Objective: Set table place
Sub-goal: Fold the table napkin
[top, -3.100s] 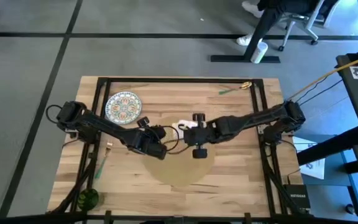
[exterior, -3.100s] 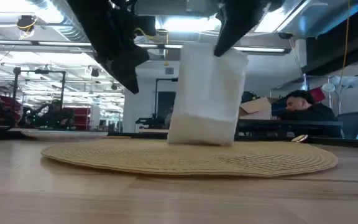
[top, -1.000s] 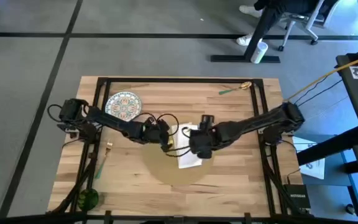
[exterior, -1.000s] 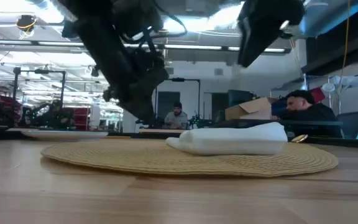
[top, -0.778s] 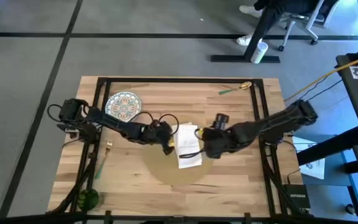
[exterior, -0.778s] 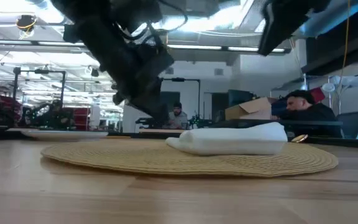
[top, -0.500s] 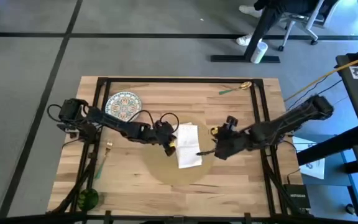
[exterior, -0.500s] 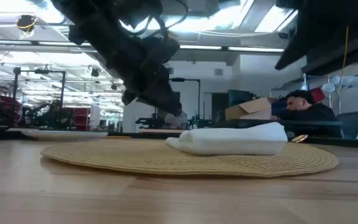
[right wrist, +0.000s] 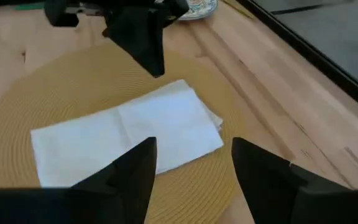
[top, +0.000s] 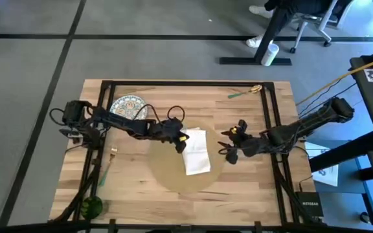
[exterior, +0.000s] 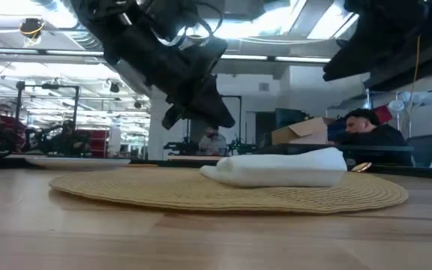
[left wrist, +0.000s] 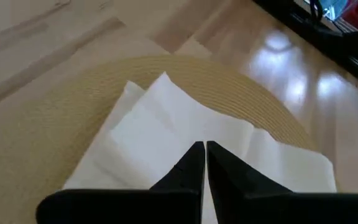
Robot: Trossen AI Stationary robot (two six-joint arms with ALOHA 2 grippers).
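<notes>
Left gripper (top: 184,140), jaws pressed together and empty, is hovering over the white napkin (top: 197,153), apparently drawing back from it. Right gripper (top: 228,146), jaws spread, is hanging just beside the place (top: 167,169), off its right edge. This large, round, tan woven mat is lying flat at mid-table (top: 251,188), bearing the napkin.

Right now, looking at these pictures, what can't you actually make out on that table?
- High view: the left arm covers one edge of the patterned plate.
- High view: the green thing at a table corner is too small to identify.
- Low view: the napkin hides the placemat behind it.
</notes>
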